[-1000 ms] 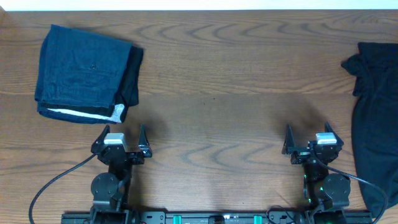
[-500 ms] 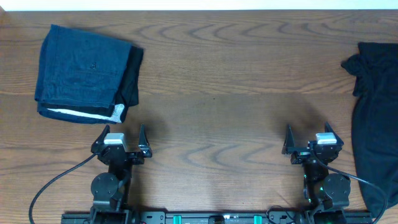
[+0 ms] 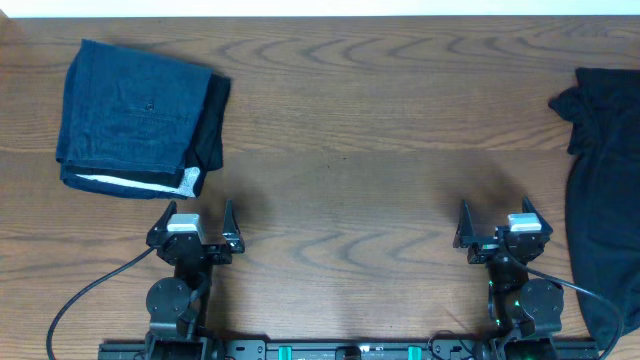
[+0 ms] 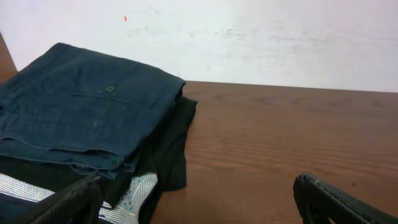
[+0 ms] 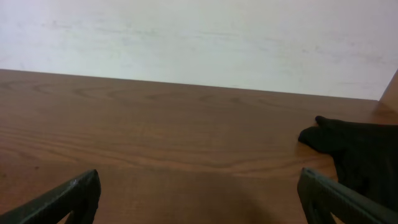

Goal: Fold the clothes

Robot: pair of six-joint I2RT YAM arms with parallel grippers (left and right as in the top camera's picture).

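The black shirt (image 3: 603,190) lies crumpled along the table's right edge, partly cut off by the frame; a corner of it shows in the right wrist view (image 5: 364,155). My right gripper (image 3: 495,228) is open and empty near the front edge, left of the shirt and apart from it. It also shows in the right wrist view (image 5: 202,199) with the fingers wide apart. My left gripper (image 3: 193,228) is open and empty near the front edge at the left. In the left wrist view (image 4: 199,202) its fingers are spread.
A folded dark-blue denim-like garment (image 3: 135,115) lies at the back left on top of a black cloth. It fills the left of the left wrist view (image 4: 81,118). The wooden table (image 3: 340,150) spans the view, with a white wall (image 5: 199,37) behind it.
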